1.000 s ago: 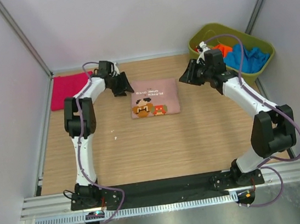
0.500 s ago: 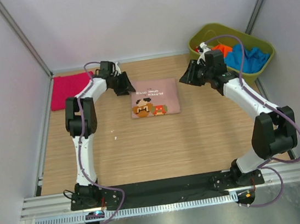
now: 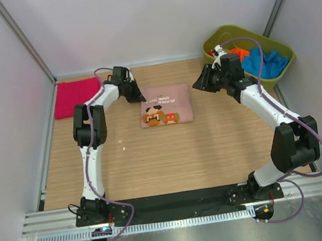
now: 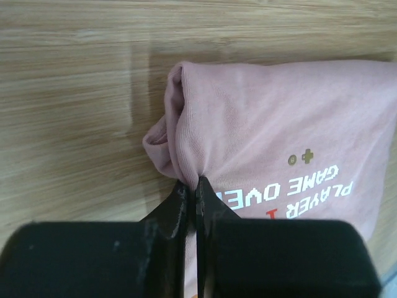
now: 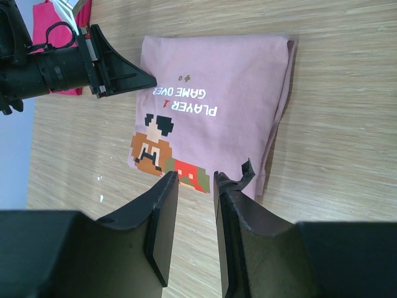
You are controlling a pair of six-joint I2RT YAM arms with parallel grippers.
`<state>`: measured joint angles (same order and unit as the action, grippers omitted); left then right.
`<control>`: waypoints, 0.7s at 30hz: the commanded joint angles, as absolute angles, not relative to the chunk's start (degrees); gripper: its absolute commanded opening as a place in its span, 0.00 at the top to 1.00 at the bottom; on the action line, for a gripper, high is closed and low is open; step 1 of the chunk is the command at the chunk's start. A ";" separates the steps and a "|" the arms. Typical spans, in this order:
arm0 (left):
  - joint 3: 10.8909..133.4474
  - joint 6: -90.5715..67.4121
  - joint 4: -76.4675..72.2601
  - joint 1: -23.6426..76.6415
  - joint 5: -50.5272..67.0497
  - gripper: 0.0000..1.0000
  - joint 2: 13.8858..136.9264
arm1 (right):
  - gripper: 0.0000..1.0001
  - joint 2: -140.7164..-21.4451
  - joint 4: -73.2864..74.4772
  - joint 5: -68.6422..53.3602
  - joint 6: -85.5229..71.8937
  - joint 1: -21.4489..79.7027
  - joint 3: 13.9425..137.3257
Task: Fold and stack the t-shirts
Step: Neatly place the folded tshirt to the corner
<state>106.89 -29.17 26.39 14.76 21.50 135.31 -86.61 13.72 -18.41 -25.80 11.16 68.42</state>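
Observation:
A folded dusty-pink t-shirt (image 3: 167, 103) (image 4: 273, 118) (image 5: 217, 99) with a cartoon print lies flat at the table's back middle. My left gripper (image 3: 141, 97) (image 4: 191, 184) is at the shirt's back left corner, shut on a bunched fold of its edge. My right gripper (image 3: 201, 82) (image 5: 195, 179) hangs open above the table just right of the shirt, with nothing between its fingers. A folded magenta t-shirt (image 3: 75, 97) (image 5: 43, 18) lies at the back left. Blue (image 3: 266, 62) and orange (image 3: 239, 53) t-shirts lie crumpled in the tub.
The olive-green tub (image 3: 214, 37) stands in the back right corner, close behind my right arm. White walls with metal posts close in the table on three sides. Bare wood lies in front of the pink shirt.
My left gripper has slid right to the pink shirt's corner and shut on its edge. The right arm has barely moved.

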 commanded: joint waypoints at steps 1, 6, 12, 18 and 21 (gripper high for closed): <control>108.80 -27.43 36.63 17.84 12.41 1.00 138.26 | 0.63 -83.85 12.04 -18.90 -25.22 11.43 68.64; 112.06 -26.46 45.25 17.67 1.26 1.00 132.02 | 0.63 -82.36 13.09 -18.98 -25.66 11.34 68.99; 119.26 -22.95 54.57 17.05 -6.40 1.00 128.67 | 0.63 -81.47 14.41 -18.28 -25.67 11.43 69.08; 122.78 -16.71 59.24 16.00 -15.55 1.00 126.83 | 0.63 -81.56 15.56 -18.28 -25.49 11.34 69.61; 122.87 -12.05 57.93 14.77 -18.01 1.00 124.81 | 0.63 -81.39 15.91 -18.11 -25.66 11.42 69.61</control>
<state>120.68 -18.50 56.23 16.40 -11.31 130.23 -83.26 15.97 -18.33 -25.85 11.16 68.42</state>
